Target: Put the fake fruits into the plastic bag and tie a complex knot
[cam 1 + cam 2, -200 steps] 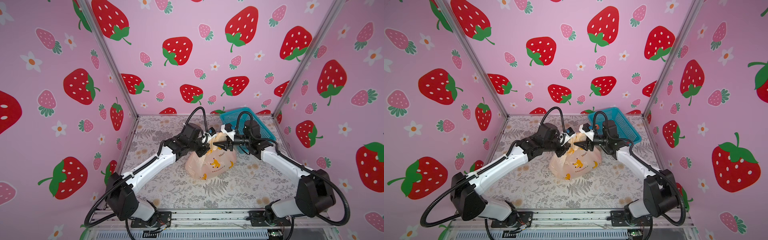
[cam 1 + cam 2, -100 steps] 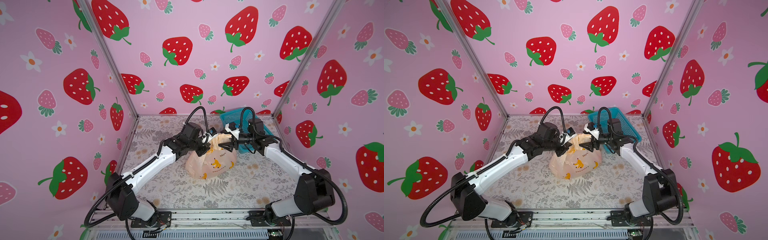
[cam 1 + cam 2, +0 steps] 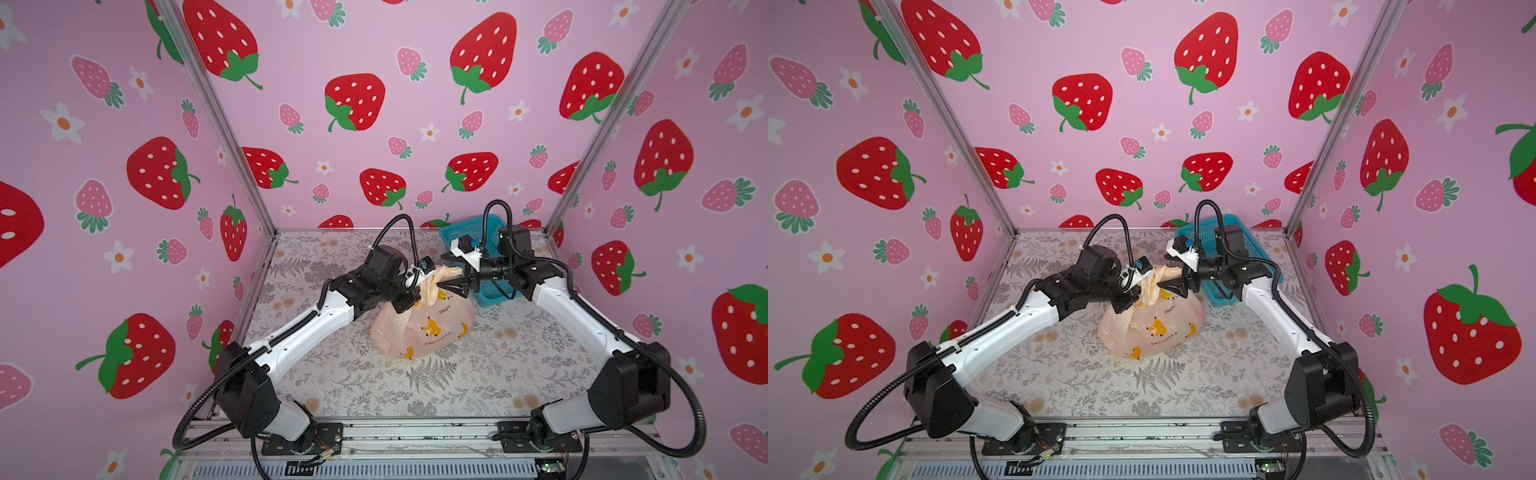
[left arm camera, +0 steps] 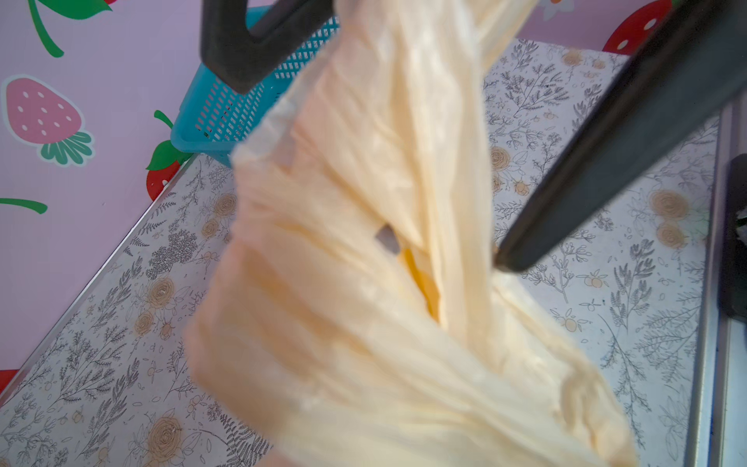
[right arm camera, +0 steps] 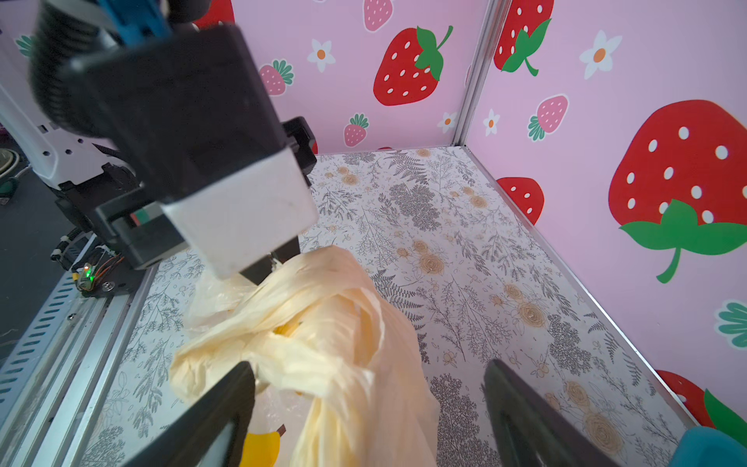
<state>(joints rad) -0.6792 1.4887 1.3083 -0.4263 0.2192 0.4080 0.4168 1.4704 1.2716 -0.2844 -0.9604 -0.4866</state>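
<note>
The peach plastic bag [image 3: 428, 328] [image 3: 1154, 328] with printed bananas sits bulging in the middle of the floor, its handles twisted together above it. My left gripper [image 3: 413, 299] [image 3: 1127, 300] [image 5: 271, 263] is shut on one twisted handle [image 4: 364, 242]; in the left wrist view the plastic hides its jaws. My right gripper [image 3: 446, 272] [image 3: 1167, 272] [image 5: 368, 388] stands open just right of the knot, with a fold of handle lying loose between its spread fingers [image 5: 226, 404] [image 4: 606, 161]. The fake fruits are hidden.
A blue mesh basket [image 3: 492, 286] [image 3: 1206, 232] [image 4: 242, 109] stands at the back right, just behind my right wrist. Pink strawberry walls close off the left, back and right. An aluminium rail [image 3: 415, 432] runs along the front edge.
My right gripper's jaws have spread wide and let go of the bag handle, and the gripper has drawn slightly back and up. The left gripper keeps its hold and has not moved.
</note>
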